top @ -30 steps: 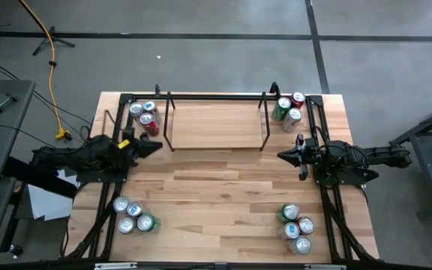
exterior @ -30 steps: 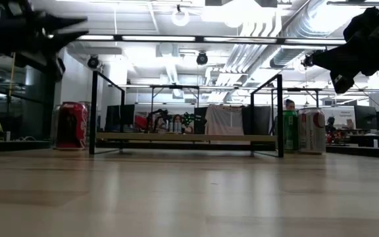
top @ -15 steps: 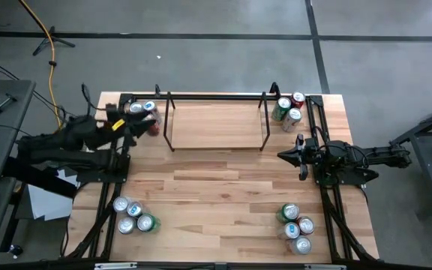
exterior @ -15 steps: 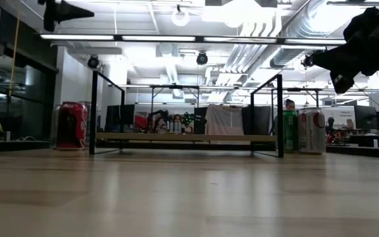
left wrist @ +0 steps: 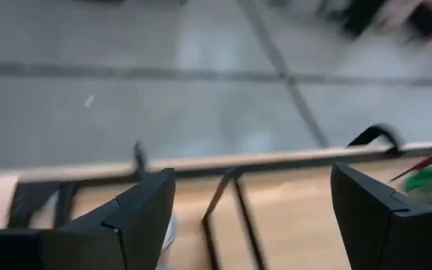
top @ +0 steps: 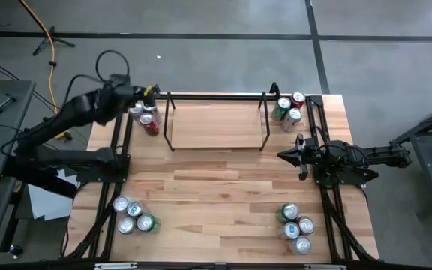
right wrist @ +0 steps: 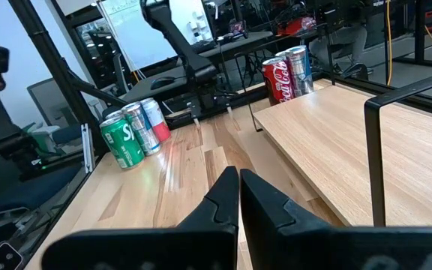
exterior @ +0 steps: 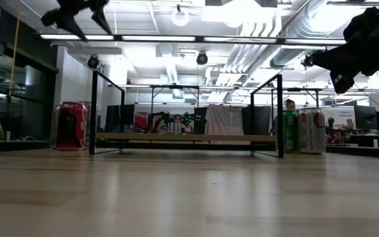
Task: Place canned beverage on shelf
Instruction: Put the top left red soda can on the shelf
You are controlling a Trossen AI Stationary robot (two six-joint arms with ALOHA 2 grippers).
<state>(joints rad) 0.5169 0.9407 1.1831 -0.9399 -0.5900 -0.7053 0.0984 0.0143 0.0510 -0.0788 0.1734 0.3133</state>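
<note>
A level look across a pale wooden desk [exterior: 189, 197], with a busy workshop room behind it. In the middle distance stands the shelf [exterior: 186, 137], a low rack of thin black rods with upright posts at each end and a light wood base. Just beyond its left end stands a red can [exterior: 72, 125]. Beyond its right end stand a green can [exterior: 289, 131] and a red and white can [exterior: 312, 130], side by side. High at the upper left, the left pincer [exterior: 83, 20] hangs above the red can, its two dark fingers spread apart and pointing down. At the upper right, the right pincer [exterior: 339, 81] hangs high over the desk.
</note>
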